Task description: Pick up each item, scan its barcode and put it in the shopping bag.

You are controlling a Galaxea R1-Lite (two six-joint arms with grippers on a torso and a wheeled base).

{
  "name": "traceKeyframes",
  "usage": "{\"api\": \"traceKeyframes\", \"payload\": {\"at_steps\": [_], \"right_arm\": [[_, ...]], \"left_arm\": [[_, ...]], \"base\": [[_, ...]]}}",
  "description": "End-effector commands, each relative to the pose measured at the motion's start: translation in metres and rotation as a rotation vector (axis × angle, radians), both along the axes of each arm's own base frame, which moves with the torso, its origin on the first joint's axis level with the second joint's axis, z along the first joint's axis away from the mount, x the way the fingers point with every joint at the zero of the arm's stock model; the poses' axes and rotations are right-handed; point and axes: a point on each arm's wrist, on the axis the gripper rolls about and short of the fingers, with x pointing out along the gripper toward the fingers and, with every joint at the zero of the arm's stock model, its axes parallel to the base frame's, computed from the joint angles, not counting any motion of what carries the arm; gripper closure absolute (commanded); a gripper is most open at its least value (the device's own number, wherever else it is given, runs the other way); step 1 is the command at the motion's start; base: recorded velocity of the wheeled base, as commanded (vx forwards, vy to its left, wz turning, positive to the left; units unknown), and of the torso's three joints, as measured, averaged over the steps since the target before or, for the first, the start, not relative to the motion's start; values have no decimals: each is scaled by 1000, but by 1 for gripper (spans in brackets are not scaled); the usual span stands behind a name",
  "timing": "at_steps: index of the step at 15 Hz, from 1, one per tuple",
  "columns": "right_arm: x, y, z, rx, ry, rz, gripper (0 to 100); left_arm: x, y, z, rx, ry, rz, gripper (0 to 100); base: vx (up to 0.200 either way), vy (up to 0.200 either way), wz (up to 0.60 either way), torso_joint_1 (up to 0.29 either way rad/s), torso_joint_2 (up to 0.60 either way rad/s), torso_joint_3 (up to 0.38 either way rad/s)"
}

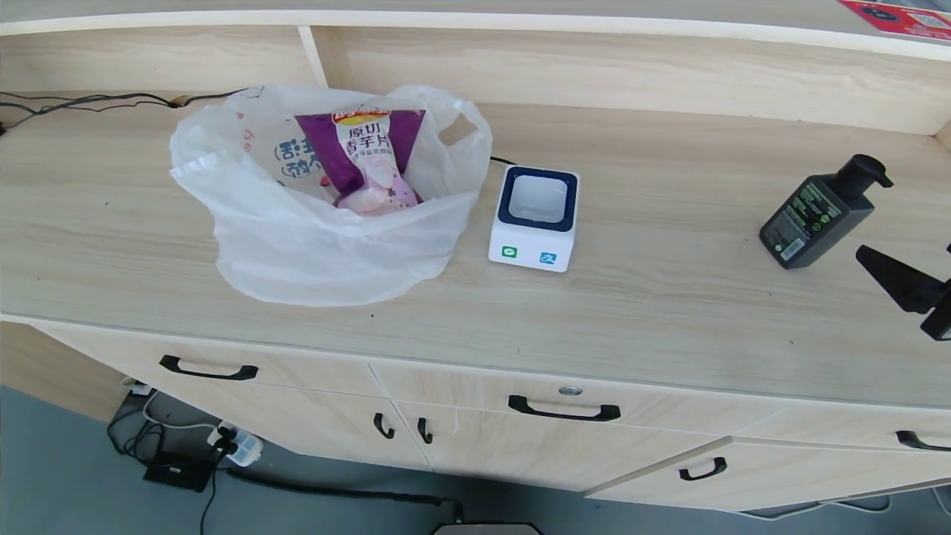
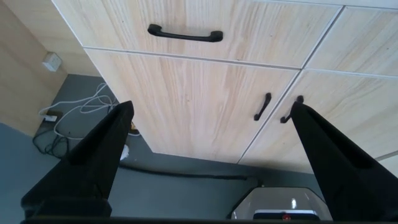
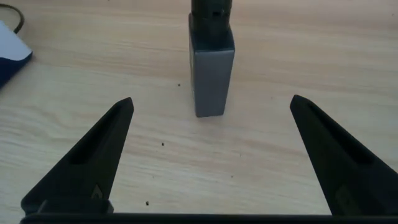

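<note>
A white plastic shopping bag (image 1: 327, 238) stands open on the left of the wooden counter (image 1: 669, 312), with a purple snack packet (image 1: 375, 156) upright inside it. To its right sits the white and blue scanner cube (image 1: 535, 219), whose corner (image 3: 9, 53) also shows in the right wrist view. A black pump bottle (image 1: 821, 215) stands on the counter at far right. My right gripper (image 1: 904, 253) hovers just in front of the bottle (image 3: 212, 62), open (image 3: 211, 102) and lined up with its base, not touching it. My left gripper (image 2: 212, 106) is open and empty, below counter height, facing the cabinet doors.
A raised wooden shelf (image 1: 594, 67) runs along the back of the counter. Black cables (image 1: 74, 100) lie at the back left. Drawers and doors with black handles (image 1: 565, 409) are below the counter edge, and a power strip with cords (image 1: 238, 446) is on the floor.
</note>
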Motion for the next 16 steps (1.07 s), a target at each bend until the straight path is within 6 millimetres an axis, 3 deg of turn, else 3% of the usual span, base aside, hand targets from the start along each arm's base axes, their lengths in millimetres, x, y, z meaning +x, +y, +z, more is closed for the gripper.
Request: {"api": "traceKeyframes", "payload": {"at_steps": [1,6,16], "right_arm": [[35,-6,-22,3,62,80,0],[51,-9,-31,-5,34,112,0],[118,-28,-25,-3,-61,99,0]], "left_arm": [[0,0,0,0,1,-1,0],[0,0,0,0,0,1,0],[0,0,0,0,-2,1,0]], "base": [[0,0,0,0,0,0],[0,0,0,0,0,0],[0,0,0,0,0,0]]}}
